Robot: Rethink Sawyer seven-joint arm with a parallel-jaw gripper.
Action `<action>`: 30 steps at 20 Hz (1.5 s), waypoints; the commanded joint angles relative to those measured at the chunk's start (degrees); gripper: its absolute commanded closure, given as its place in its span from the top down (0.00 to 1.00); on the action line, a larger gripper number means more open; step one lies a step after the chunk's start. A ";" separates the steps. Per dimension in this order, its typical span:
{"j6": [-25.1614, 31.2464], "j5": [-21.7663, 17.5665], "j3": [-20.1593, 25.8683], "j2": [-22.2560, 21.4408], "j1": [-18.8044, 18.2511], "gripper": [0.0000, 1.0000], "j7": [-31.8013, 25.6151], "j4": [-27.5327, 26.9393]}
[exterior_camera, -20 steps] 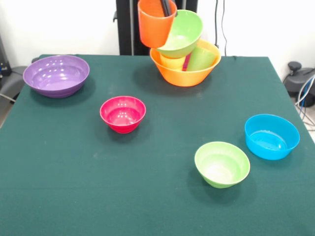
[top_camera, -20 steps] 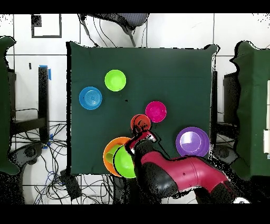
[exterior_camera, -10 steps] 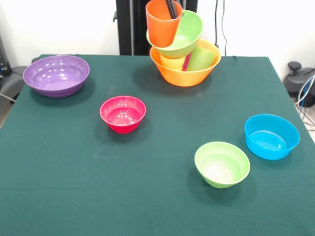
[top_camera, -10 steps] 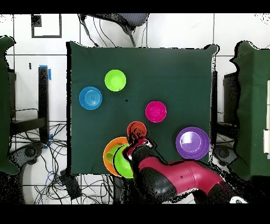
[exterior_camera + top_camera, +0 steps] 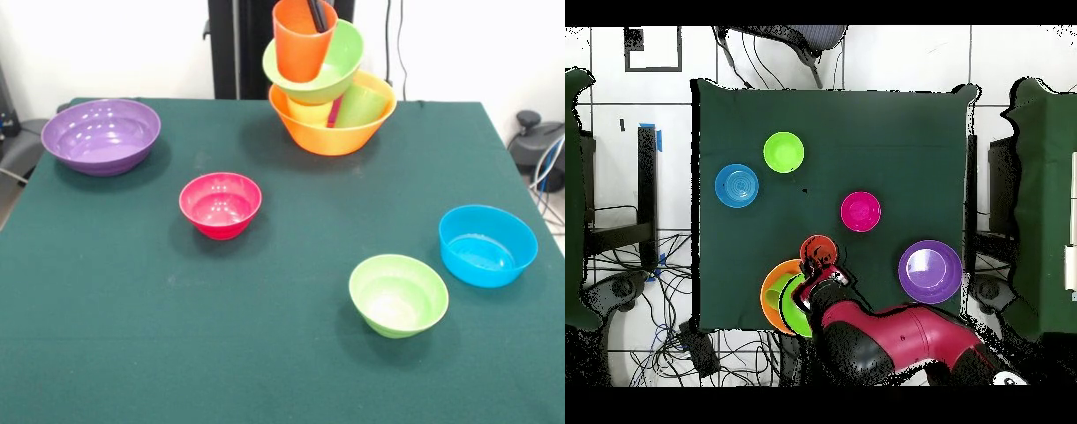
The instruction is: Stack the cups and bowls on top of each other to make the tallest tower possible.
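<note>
At the table's far edge, your tower (image 5: 331,88) stands part-built: the large orange bowl (image 5: 332,132) holds yellow and light green cups with the large green bowl (image 5: 340,66) tilted on them. Your gripper (image 5: 316,13) pinches the orange-red cup (image 5: 302,42) by its rim, at that bowl's left lip. Still loose: the purple bowl (image 5: 101,134), pink-red bowl (image 5: 221,204), small green bowl (image 5: 398,294) and blue bowl (image 5: 487,245).

The arm (image 5: 895,345) at the overhead view's lower right is bulky, rounded and glossy red, with black joints. The end effector (image 5: 316,12) shows as slim black fingers at the front view's top edge.
</note>
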 commanded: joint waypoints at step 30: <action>-0.01 -11.06 -7.43 2.91 3.32 0.00 7.53 6.49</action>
